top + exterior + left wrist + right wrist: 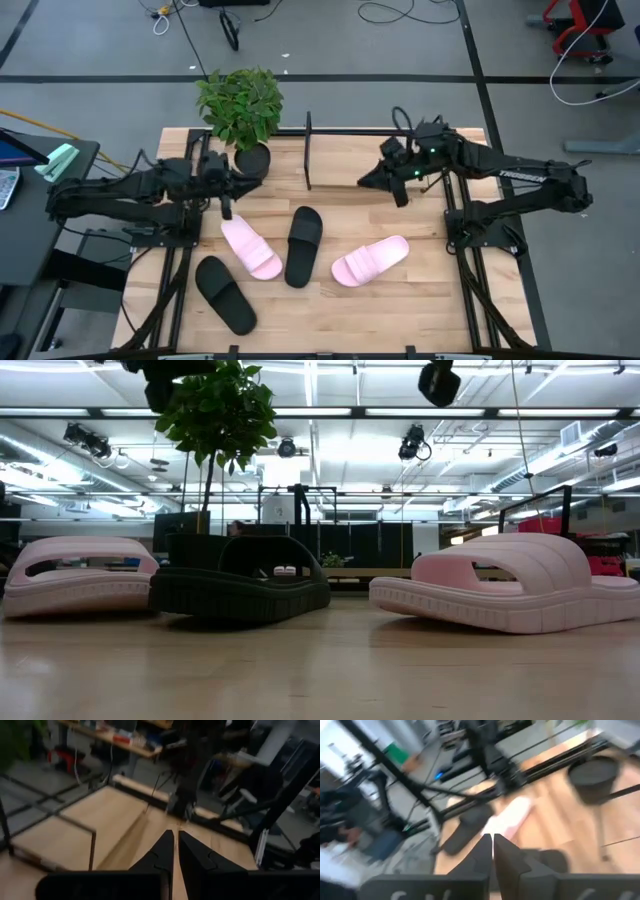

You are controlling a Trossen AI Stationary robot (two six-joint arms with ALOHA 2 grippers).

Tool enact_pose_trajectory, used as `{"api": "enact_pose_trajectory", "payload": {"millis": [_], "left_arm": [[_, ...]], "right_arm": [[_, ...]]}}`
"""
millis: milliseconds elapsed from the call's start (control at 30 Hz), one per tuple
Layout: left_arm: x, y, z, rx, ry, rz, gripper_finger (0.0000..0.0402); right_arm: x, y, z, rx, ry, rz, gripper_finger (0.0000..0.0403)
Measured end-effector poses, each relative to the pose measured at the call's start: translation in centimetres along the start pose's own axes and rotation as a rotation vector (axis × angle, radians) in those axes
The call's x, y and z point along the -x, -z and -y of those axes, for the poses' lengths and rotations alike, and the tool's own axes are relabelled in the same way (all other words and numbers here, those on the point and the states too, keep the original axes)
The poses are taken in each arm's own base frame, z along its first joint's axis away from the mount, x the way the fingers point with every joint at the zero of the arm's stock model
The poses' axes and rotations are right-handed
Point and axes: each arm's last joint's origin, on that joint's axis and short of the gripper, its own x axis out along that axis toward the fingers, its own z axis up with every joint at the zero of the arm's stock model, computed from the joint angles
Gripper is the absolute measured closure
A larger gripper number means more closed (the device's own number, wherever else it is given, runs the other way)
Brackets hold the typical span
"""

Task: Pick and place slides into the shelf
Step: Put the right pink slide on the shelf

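Four slides lie flat on their soles on the wooden table: a pink one (pixel 250 247), a black one (pixel 304 245), a second pink one (pixel 370 262) and a second black one (pixel 225 293) nearest the front edge. The low view shows a pink slide (pixel 80 575), a black one (pixel 240 585) and a pink one (pixel 510 590). The shelf (pixel 308 150) stands at the table's far side, with its thin black frame (pixel 75 822) in the left wrist view. My left gripper (pixel 236 186) hovers shut above the table's left part. My right gripper (pixel 366 180) hovers shut in front of the shelf. Neither holds anything.
A potted plant (pixel 240 100) in a dark pot (pixel 252 158) stands at the far left, beside the shelf's left end and close to my left gripper. Black arm mounts (pixel 470 230) flank the table on both sides. Bare wood (pixel 400 310) lies at the front right.
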Motion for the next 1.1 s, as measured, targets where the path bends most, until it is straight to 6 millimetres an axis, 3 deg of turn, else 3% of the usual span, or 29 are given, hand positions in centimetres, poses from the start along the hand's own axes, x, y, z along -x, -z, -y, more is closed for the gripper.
{"api": "enact_pose_trajectory", "payload": {"millis": [200,500,767,1100], "left_arm": [[-1.2,0.8,0.1,0.027,0.032,-0.085,0.0366],[-2.7,1.7,0.1,0.023,0.040,-0.164,0.0319],[-3.1,2.0,0.1,-0.006,0.035,-0.180,0.0299],[-3.0,2.0,0.1,0.022,0.033,-0.179,0.0307]], "right_arm": [[-1.5,2.3,0.6,-0.110,0.054,-0.210,0.0355],[-3.3,5.8,1.7,-0.276,0.199,-0.508,0.0304],[-4.9,7.4,1.5,-0.288,0.223,-0.610,0.0271],[-5.8,8.6,1.2,-0.325,0.262,-0.689,0.0266]]}}
